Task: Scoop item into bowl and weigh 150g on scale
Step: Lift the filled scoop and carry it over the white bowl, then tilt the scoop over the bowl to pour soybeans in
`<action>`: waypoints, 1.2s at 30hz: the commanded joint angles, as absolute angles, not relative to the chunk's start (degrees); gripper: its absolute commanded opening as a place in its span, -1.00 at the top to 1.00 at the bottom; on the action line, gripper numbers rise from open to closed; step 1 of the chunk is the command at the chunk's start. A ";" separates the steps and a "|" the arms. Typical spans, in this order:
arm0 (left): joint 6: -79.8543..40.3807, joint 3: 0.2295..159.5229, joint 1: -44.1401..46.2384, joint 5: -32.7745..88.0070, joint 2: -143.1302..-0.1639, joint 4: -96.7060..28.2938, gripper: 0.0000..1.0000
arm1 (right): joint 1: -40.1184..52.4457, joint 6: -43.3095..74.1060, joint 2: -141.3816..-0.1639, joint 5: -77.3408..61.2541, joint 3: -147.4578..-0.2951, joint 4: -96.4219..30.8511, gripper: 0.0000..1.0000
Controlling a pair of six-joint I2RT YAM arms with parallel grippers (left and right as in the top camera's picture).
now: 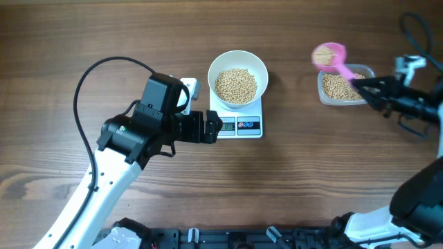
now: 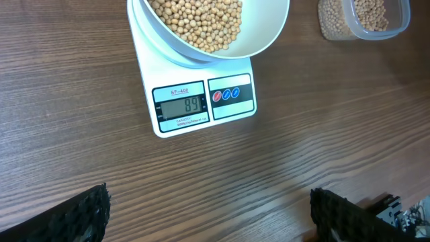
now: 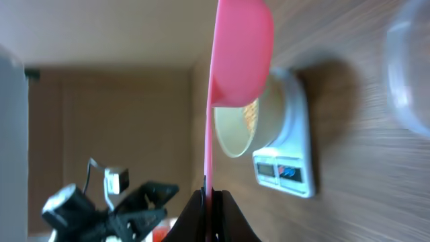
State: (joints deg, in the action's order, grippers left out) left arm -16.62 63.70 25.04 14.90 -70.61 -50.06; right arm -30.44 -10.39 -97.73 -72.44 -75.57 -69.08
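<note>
I had the beans in three places. Most sat heaped in the white bowl: small, round, tan-beige, pea-like, packed close and filling the lower part, with bare white wall above them. The left wrist view showed them sharply, each one smooth and matte. More lay in the clear container at the right side of the table, well apart from the bowl.

The bowl stood on the scale, covering most of its platform and leaving only the front edge showing. The grey display there read 89, and the dark button panel sat just beside it.

My right gripper had its jaws clamped together on the thin handle of the pink scoop. The cup of the scoop hung above the table near the container's left corner. It was blurred from above, with tan beans inside.

My left gripper hung high just left of the scale's front, with its jaws spread wide apart and nothing between them.
</note>
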 commanded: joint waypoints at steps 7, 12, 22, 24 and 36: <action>-15.42 63.46 25.30 15.38 -70.85 -49.91 -1.00 | -14.98 -4.14 -98.41 -75.85 -76.38 -58.70 0.91; -15.42 63.46 25.30 15.38 -70.85 -49.93 -1.00 | -7.38 2.04 -98.41 -61.45 -76.40 -51.86 0.91; -15.42 63.46 25.30 15.38 -70.85 -49.93 -1.00 | 3.22 1.08 -97.54 -45.76 -76.51 -48.18 0.91; -15.42 63.46 25.30 15.38 -70.85 -49.93 -1.00 | 5.19 1.02 -96.86 -42.48 -76.51 -46.94 0.91; -15.42 63.46 25.30 15.38 -70.85 -49.93 -1.00 | 16.03 -3.40 -88.73 -19.35 -76.51 -36.69 0.91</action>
State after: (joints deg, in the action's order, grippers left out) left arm -16.62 63.70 25.04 14.90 -70.61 -50.06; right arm 13.58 -0.10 -93.06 -28.27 -75.57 -39.18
